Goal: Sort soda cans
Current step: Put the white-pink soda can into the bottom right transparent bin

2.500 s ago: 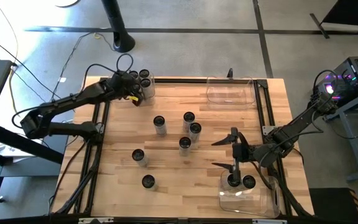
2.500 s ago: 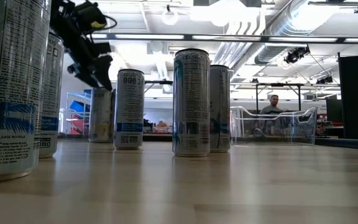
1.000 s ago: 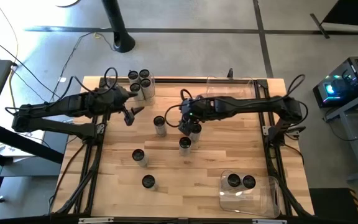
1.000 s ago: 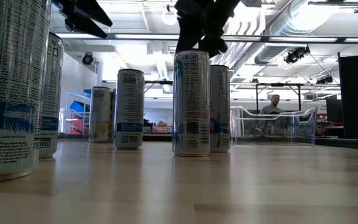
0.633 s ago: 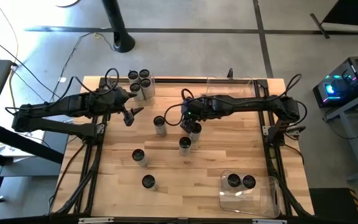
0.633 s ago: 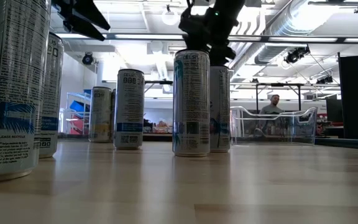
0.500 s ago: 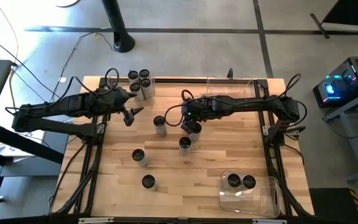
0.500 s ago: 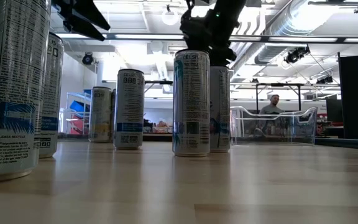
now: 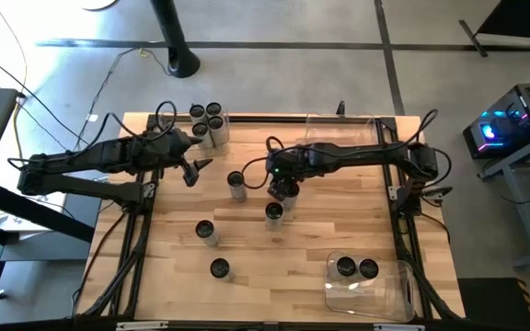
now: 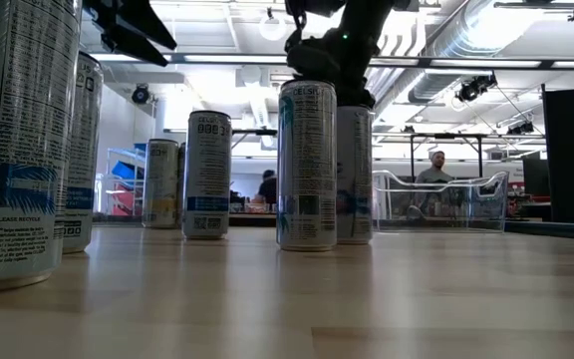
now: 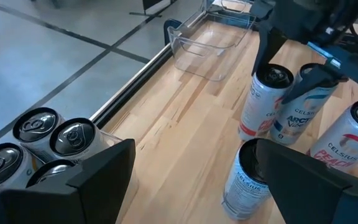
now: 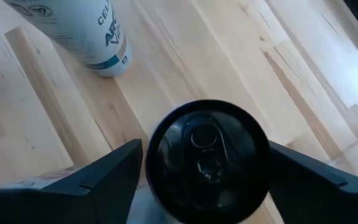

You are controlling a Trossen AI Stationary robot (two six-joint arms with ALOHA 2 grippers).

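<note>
Two fingers of the right gripper (image 12: pixel 204 180) straddle one can (image 12: pixel 207 158), one each side of its dark top, spread wide and not yet closed on it. The can stands upright directly below the gripper, long axis vertical and in line with the approach, pull-tab end facing up at the wrist camera. So the move looks like a straight drop and squeeze, no sideways correction. In the overhead view the right gripper (image 9: pixel 283 184) sits over the middle cluster of cans, arm reaching in from the table's right side; it hides its target there.

Just beside the target stands another can (image 12: pixel 82 28), the clearance risk when the fingers descend. A third can (image 9: pixel 273 212) stands a bit nearer the front edge.

Left gripper (image 9: pixel 194 167) hangs farther off, fingers spread and empty, near a group of cans (image 9: pixel 207 121) at the back-left corner. Right arm is clearly nearer. Two cans (image 9: pixel 356 268) already sit in the clear bin (image 9: pixel 396 292) at the front right.
</note>
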